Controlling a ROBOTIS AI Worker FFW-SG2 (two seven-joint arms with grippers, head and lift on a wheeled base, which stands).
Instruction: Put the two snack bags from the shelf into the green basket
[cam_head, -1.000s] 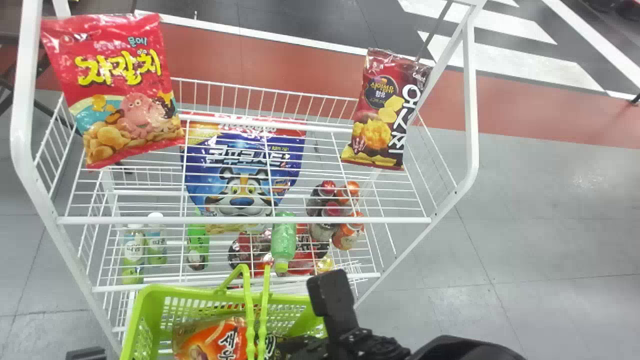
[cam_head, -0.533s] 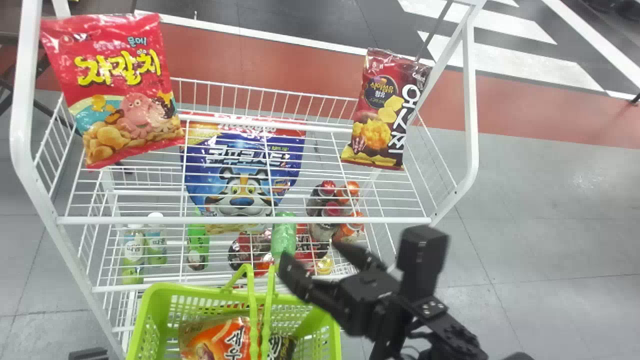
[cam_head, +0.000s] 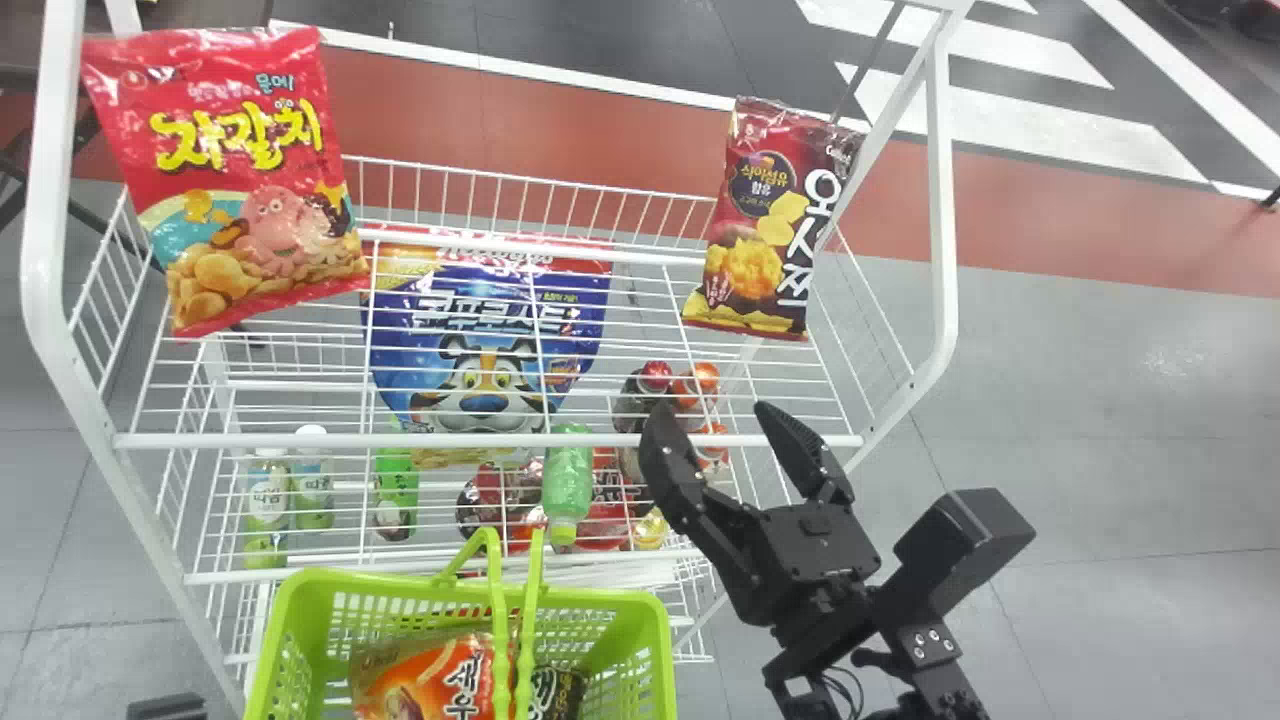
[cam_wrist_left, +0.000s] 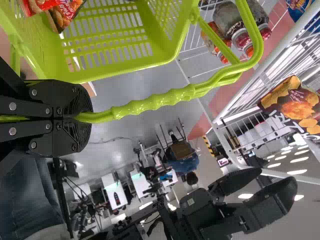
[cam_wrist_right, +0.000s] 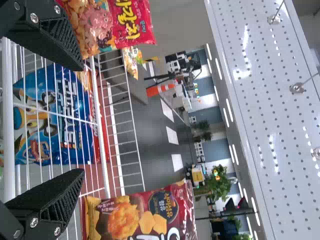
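Right pincer (cam_head: 715, 415) has moved forward and rightward since the earlier frame, from over the side of the green basket (cam_head: 655, 640) to the front rail of the wire shelf (cam_head: 490, 440); the basket has shifted slightly left. From where I stand: right pincer spread wide, nothing between its fingers. Red snack bag (cam_head: 240, 180) at the shelf's left end, well apart from this pincer. Maroon snack bag (cam_head: 765, 220) at the right end, nearer to it—ahead of the fingertips, apart from them, top leaning right. Both bags lie on the upper level.

Left pincer (cam_wrist_left: 88, 118): pressed together on the basket handle (cam_wrist_left: 150, 106). Basket is in front of the shelf, on the robot's side, and contains an orange bag (cam_head: 430, 685) with a dark bag (cam_head: 562, 690) beside it. Through the upper wires, lower down, a blue cereal bag (cam_head: 485, 355)—between the two snack bags, viewed from above.
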